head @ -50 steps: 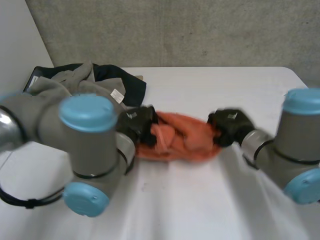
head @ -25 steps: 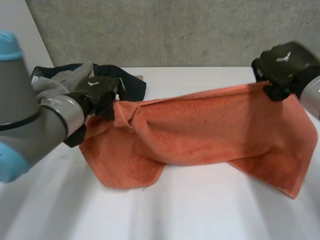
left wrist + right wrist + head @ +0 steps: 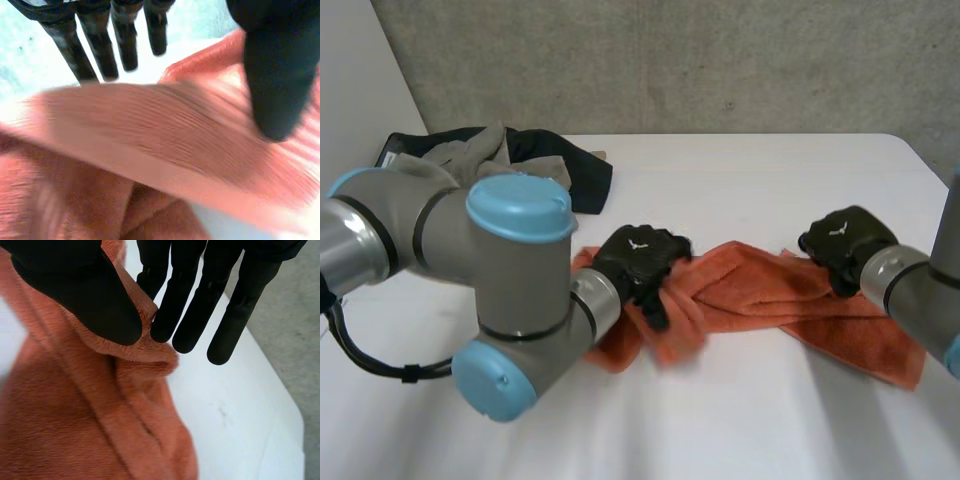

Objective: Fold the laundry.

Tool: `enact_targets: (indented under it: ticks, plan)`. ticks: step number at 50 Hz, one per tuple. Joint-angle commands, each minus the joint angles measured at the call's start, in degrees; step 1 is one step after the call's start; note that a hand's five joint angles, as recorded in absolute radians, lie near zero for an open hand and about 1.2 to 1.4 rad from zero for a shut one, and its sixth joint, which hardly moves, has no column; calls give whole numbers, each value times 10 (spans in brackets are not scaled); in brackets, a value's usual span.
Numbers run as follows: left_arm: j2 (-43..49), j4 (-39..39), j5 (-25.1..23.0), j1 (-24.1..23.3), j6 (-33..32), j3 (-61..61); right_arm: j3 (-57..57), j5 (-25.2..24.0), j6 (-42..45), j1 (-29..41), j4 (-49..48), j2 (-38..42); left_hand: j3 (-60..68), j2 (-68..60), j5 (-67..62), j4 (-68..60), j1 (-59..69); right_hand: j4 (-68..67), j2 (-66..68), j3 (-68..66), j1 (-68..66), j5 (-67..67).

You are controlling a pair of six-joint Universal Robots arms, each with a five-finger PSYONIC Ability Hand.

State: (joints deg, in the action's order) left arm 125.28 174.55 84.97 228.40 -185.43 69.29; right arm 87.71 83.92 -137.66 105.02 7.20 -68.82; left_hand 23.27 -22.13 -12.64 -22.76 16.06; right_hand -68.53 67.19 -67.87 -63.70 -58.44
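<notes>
An orange towel (image 3: pixel 750 290) lies in a bunched, twisted strip across the middle of the white table (image 3: pixel 740 170). My left hand (image 3: pixel 635 255) hovers over the towel's left end. In the left wrist view its fingers (image 3: pixel 100 50) are straight and spread away from the thumb, and the towel (image 3: pixel 150 130) lies loose beneath the palm. My right hand (image 3: pixel 840 238) is at the towel's right end. There its thumb (image 3: pixel 85 295) and fingers pinch a folded edge of the towel (image 3: pixel 75 415).
A pile of dark and grey garments (image 3: pixel 500 160) sits at the back left of the table, close behind my left arm. A grey concrete wall rises behind the table. The table's right edge (image 3: pixel 295 410) is near my right hand.
Half a second ago both hands held the towel stretched in the air. Both came down and inward, the towel dropped onto the table, and the left hand let go.
</notes>
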Motion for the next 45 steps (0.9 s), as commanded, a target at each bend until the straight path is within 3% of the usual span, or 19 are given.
enact_targets:
  ticks: [1,2,5,10,16,28,32,33,34,35,41,45]
  plan:
    - [-44,18,11,81,-15,-23,40,-3,-1,-3,-31,-6,-133,121,126,128,-61,-115,128,-121,-163,-116]
    - [-44,25,8,119,-26,-34,42,-3,-1,-3,-33,-6,-133,121,126,128,-61,-115,128,-121,-163,-116]
    - [-39,32,5,171,-59,-57,53,-3,-1,-6,-42,-6,-133,121,126,128,-61,-115,128,-121,-163,-116]
    - [43,35,-21,243,-206,-107,70,-3,-1,-4,-54,-6,-124,113,118,119,-52,-115,128,-121,-163,-116]
    - [138,38,-37,254,-311,-164,85,-3,-1,0,-71,-5,-117,106,111,112,-45,-115,128,-121,-163,-116]
    - [276,113,-70,267,-353,-282,111,0,-3,0,-89,-4,-95,84,89,90,-23,-115,128,-121,-163,-116]
    - [323,123,-75,271,-353,-344,121,1,-4,-1,-93,-3,143,-154,-149,-148,215,-115,128,-121,-163,-116]
    - [343,124,-70,273,-353,-373,122,1,-5,-1,-93,-3,383,-395,-390,-389,456,-115,128,-121,-163,-116]
    - [352,125,-68,273,-353,-387,123,2,-6,-1,-93,-3,522,-534,-529,-528,594,-115,128,-121,-163,-116]
    - [362,126,-61,275,-353,-402,125,2,-6,-1,-93,-3,567,-578,-573,-572,639,-115,128,-121,-163,-116]
    - [410,174,44,310,-377,-489,133,2,-9,-3,-95,-3,567,-579,-574,-572,639,-115,128,-121,-163,-116]
    - [420,186,57,346,-418,-510,133,2,-9,-3,-101,-3,567,-579,-574,-572,639,-115,128,-121,-163,-116]
